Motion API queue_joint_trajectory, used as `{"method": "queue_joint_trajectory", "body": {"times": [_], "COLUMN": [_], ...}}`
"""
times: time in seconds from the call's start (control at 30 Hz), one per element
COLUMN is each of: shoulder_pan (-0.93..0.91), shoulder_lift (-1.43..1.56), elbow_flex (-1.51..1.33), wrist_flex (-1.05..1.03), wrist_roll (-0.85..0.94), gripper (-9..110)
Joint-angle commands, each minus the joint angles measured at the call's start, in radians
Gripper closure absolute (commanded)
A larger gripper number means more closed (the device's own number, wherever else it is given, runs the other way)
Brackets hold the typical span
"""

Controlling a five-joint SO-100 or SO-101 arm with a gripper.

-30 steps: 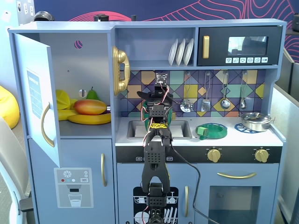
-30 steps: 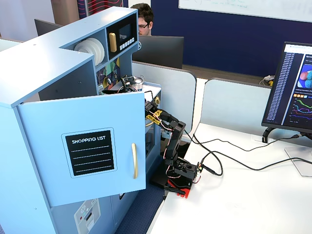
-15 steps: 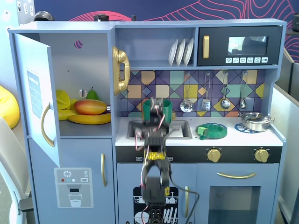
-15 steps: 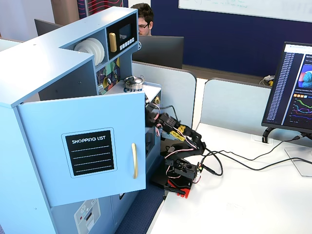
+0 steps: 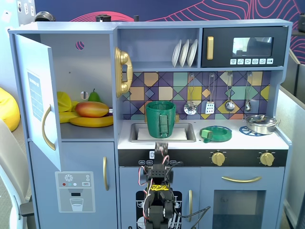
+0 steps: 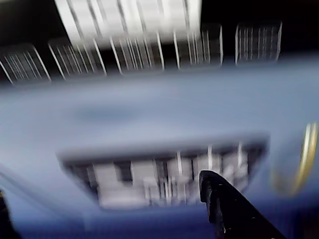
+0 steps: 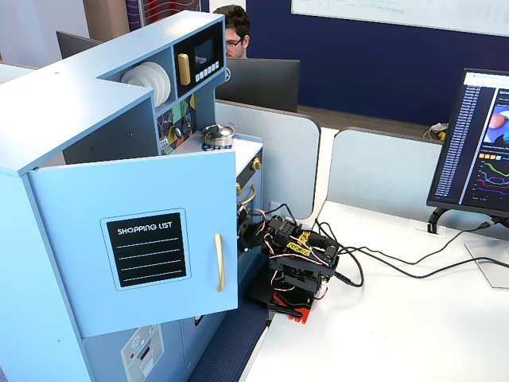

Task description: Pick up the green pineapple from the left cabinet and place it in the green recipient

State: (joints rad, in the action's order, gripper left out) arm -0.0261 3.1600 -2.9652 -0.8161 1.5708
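The left cabinet [image 5: 86, 86] stands with its door [image 5: 40, 95] swung wide. On the shelf lie a mango [image 5: 92, 109], a banana [image 5: 91, 121], a yellow piece [image 5: 63, 101] and a green tip [image 5: 94, 95] behind the mango. The green pineapple cannot be made out; if present, it is hidden behind the other fruit. The green pot [image 5: 160, 119] sits upright in the sink [image 5: 183, 130], empty as far as can be seen, with a flat green ring dish [image 5: 217, 133] to its right.

The arm [image 5: 158, 191] is folded low against the front of the counter, well apart from the cabinet. The wrist view is badly blurred, showing one dark finger [image 6: 224, 209] only; the fingers are open. Nothing appears held.

Judgement: task not started. The pineapple is likely a light, rigid toy with a bumpy skin that should give fair grip. Take it across the oval body, not the spiky crown, mindful of the crowding fruit
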Motion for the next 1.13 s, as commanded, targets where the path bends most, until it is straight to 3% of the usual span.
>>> {"method": "queue_joint_trajectory", "body": {"times": [0.0, 0.17, 0.4, 1.1], "shoulder_pan": [-0.014, 0.011, 0.034, 0.017], "shoulder_lift": [0.018, 0.018, 0.018, 0.018], "elbow_flex": [-0.031, -0.032, -0.032, -0.032], "wrist_flex": [-0.179, -0.456, -0.715, -0.715], "wrist_roll": [-0.015, -0.052, -0.015, -0.058], "gripper": [69, 81, 83, 83]}}
